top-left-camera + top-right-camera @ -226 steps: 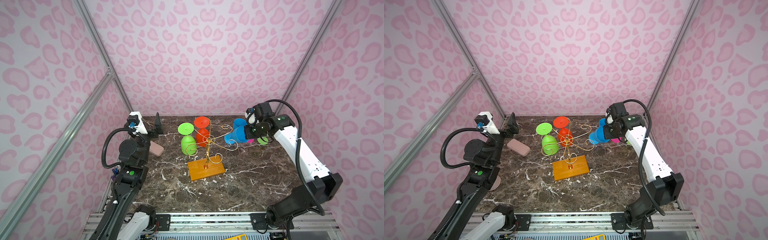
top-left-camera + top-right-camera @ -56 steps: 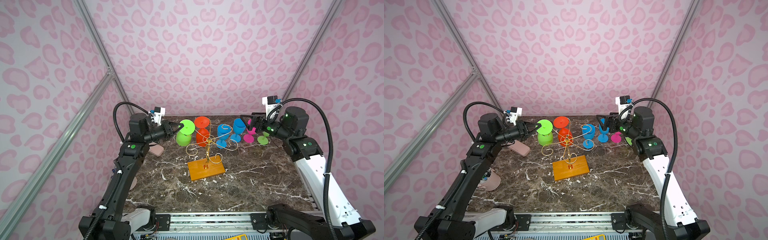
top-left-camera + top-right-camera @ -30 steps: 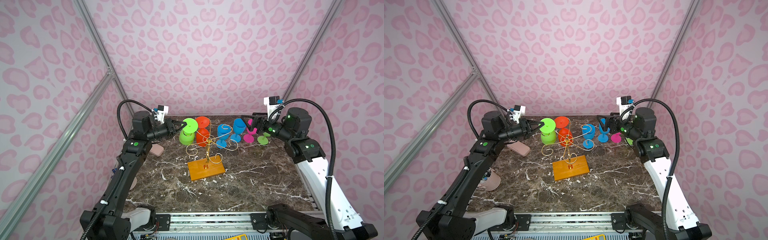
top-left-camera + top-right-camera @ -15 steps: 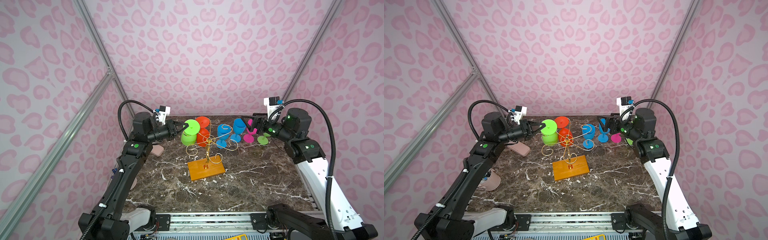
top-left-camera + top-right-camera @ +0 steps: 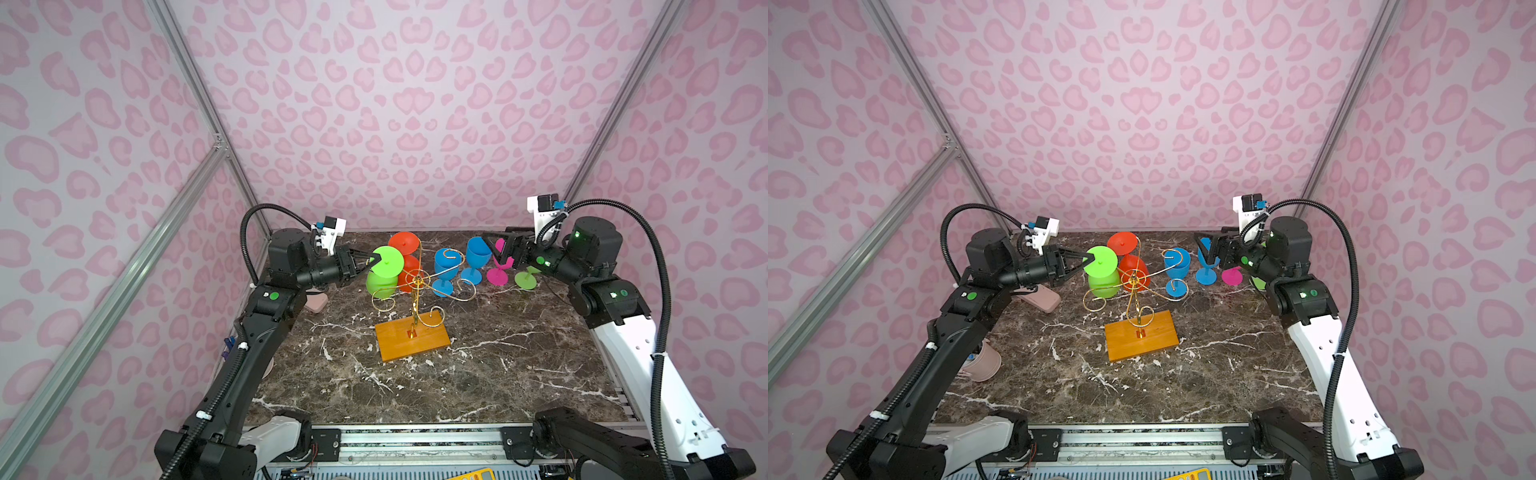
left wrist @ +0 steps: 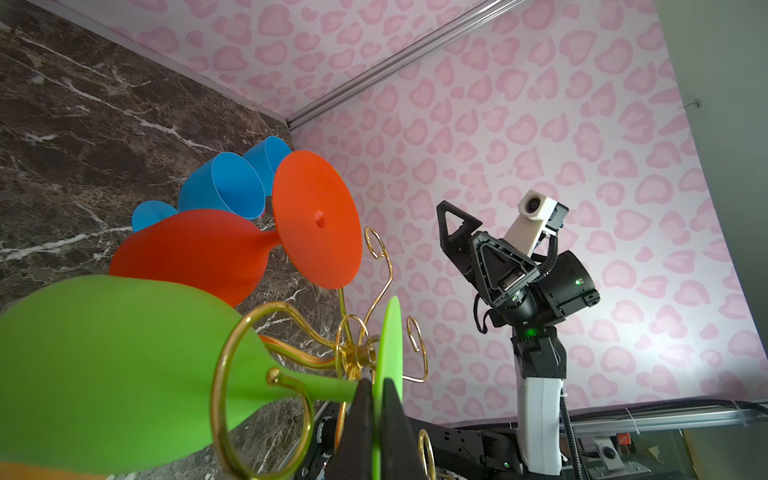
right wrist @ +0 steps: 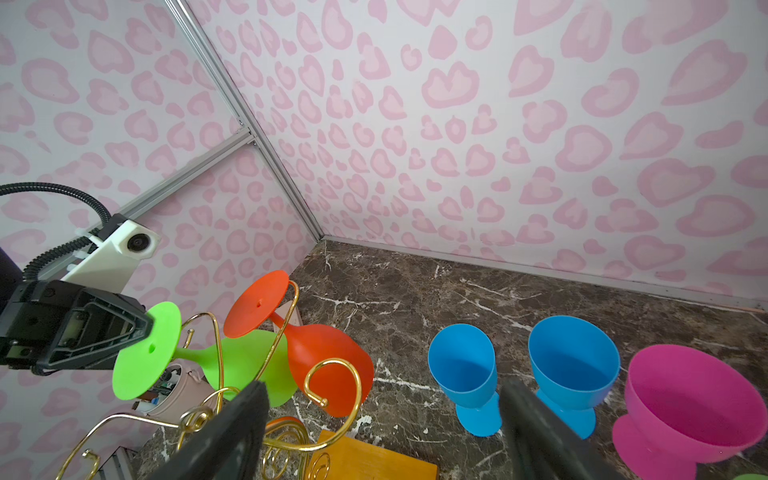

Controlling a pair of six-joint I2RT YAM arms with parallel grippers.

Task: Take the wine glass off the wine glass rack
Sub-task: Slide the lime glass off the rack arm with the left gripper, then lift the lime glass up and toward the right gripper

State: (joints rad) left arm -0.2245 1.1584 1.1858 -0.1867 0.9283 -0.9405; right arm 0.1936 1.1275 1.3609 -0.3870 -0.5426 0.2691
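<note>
No text, label, brand mark, number or sign is legible in any view. The wooden base of the wine glass rack [image 5: 411, 338], the green wine glass [image 5: 390, 264] and the pink patterned walls [image 5: 415, 104] carry no readable marking.

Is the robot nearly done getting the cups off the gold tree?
Partly. Done: two blue glasses and a pink glass stand on the table, off the wine glass rack. In hand: the left gripper is shut on the foot of the green wine glass, its stem still inside a gold loop. Left: pull it free; the orange glass hangs there too.
</note>
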